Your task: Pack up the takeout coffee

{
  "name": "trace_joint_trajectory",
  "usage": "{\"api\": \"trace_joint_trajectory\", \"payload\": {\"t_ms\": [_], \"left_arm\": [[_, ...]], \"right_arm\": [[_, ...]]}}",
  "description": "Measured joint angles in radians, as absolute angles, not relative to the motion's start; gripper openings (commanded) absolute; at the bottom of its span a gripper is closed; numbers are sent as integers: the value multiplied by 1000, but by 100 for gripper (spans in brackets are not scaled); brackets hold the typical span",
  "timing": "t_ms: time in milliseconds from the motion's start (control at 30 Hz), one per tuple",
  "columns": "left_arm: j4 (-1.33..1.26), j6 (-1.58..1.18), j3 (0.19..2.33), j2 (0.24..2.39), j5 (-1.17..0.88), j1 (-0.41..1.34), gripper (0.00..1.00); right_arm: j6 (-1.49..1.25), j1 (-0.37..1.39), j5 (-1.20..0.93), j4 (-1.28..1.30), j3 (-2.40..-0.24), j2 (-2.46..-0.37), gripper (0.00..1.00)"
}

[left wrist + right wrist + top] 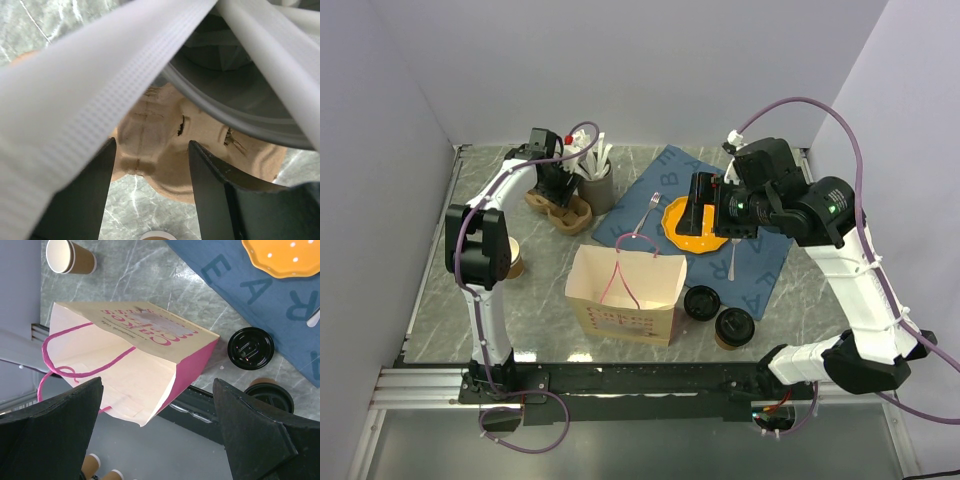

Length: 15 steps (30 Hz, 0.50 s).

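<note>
The takeout coffee [733, 328], a brown paper cup with a black sip lid, stands near the table's front edge, right of the paper bag [625, 290]. In the right wrist view the takeout coffee [270, 394] is half hidden behind my right finger. My right gripper [705, 215] hangs open and empty above the orange plate; in its wrist view the right gripper [157, 382] looks down on the bag [125, 365]. My left gripper [557, 188] is at the far left, open, its fingertips straddling a lobe of a brown pulp cup carrier [155, 135]. I cannot tell whether they touch it.
A loose flat black lid [701, 302] lies beside the coffee. A lidless paper cup [513, 260] stands at the left. A grey holder [599, 188] with white straws stands beside the carrier [560, 212]. An orange plate [692, 228] and cutlery lie on a blue cloth [760, 262].
</note>
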State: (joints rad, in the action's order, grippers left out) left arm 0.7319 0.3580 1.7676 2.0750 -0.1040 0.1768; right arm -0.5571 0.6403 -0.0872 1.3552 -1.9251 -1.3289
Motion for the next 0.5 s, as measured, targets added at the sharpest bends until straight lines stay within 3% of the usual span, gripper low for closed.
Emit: {"api": "trace_joint_trajectory", "payload": {"t_ms": [500], "left_arm": [[693, 398, 1768, 2095, -84, 177, 61]], "right_arm": [[-553, 643, -86, 1355, -1932, -1352, 98]]}}
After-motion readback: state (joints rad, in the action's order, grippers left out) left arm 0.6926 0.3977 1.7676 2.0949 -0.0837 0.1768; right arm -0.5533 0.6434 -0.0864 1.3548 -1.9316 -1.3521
